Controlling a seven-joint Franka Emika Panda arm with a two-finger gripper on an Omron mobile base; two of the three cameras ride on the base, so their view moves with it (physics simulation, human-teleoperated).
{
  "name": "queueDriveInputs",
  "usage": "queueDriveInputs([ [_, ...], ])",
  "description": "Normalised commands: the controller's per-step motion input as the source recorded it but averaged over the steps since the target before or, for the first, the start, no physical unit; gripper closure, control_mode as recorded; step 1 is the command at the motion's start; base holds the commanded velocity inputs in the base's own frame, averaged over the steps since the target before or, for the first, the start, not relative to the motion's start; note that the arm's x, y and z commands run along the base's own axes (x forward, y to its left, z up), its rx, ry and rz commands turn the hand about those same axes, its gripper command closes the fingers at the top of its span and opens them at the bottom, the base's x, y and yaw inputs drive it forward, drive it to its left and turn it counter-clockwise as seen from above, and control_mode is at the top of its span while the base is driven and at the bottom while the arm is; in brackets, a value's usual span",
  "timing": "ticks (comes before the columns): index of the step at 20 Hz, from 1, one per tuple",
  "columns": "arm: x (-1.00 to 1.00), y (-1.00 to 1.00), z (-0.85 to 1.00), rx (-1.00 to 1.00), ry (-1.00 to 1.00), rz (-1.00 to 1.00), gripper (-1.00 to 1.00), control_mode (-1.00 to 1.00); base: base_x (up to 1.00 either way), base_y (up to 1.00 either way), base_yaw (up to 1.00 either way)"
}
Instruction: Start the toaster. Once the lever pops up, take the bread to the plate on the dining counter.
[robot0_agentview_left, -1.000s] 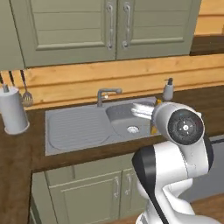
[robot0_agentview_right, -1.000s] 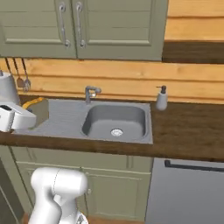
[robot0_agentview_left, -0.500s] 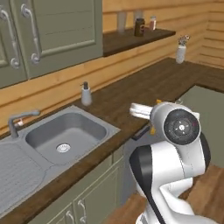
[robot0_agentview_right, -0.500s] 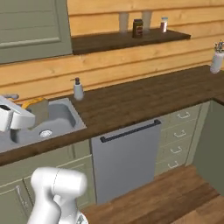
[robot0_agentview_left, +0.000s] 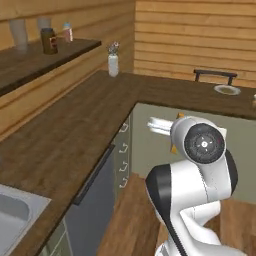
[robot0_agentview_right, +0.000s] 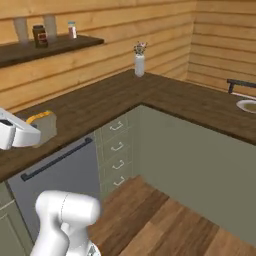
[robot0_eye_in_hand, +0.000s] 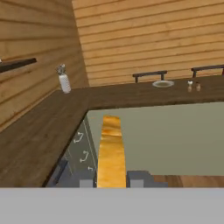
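Tan bread (robot0_eye_in_hand: 111, 151) stands edge-on between your gripper (robot0_eye_in_hand: 112, 178) fingers, which are closed on its sides. You see the plate (robot0_eye_in_hand: 162, 84) far off on the dining counter (robot0_eye_in_hand: 131, 96), well apart from it

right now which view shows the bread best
Hand view: the bread stands edge-on, clamped in the gripper. The right base view shows its tan face; the left base view shows a corner beside the arm.

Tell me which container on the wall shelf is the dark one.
The brown jar, second from the shelf's left end. Left of it stands a pale tumbler, right another tumbler and a small bottle.
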Motion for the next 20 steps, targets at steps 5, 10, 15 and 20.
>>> queueDriveInputs([
  [5,0.00,0.00,0.00,0.00,0.00,0.00,1.00,1.00,0.41,-0.53,-0.65],
  [10,0.00,0.00,0.00,0.00,0.00,0.00,1.00,1.00,0.66,-0.04,-0.54],
  [15,0.00,0.00,0.00,0.00,0.00,0.00,1.00,1.00,0.83,0.00,-0.41],
  [20,0.00,0.00,0.00,0.00,0.00,0.00,1.00,1.00,0.89,0.00,-0.30],
])
